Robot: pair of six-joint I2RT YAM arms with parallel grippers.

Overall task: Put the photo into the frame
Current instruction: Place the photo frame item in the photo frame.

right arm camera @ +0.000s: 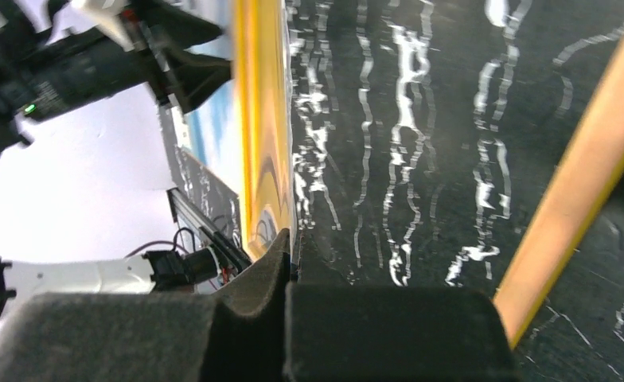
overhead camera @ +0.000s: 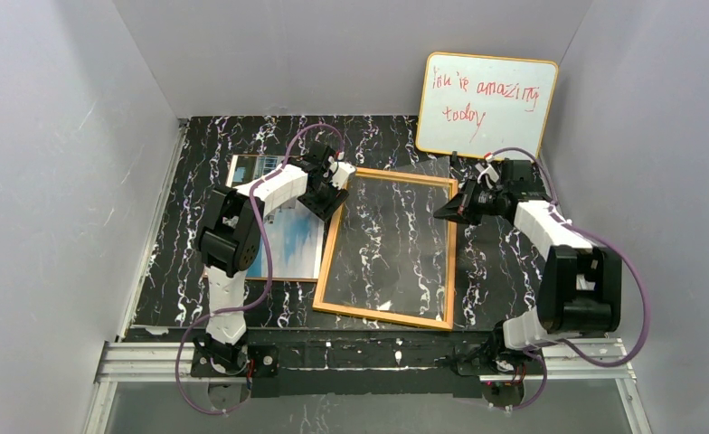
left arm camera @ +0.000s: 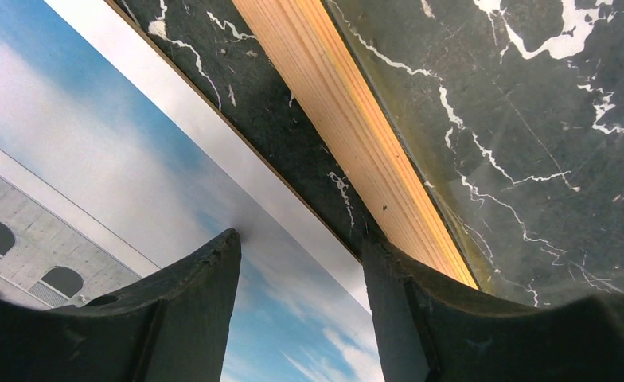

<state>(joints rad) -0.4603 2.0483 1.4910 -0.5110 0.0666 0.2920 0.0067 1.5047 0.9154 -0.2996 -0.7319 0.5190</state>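
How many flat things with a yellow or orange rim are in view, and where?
2. The frame is in the centre, just right of the photo. The whiteboard stands at the back right. No other seems hidden.

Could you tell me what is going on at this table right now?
The job is putting the photo into the frame. Both lie side by side on the table, the photo not yet inside. The right pincer is shut on the edge of a clear sheet above the frame. The left pincer is open and empty, one finger over the photo, the other by the frame's wooden rim.
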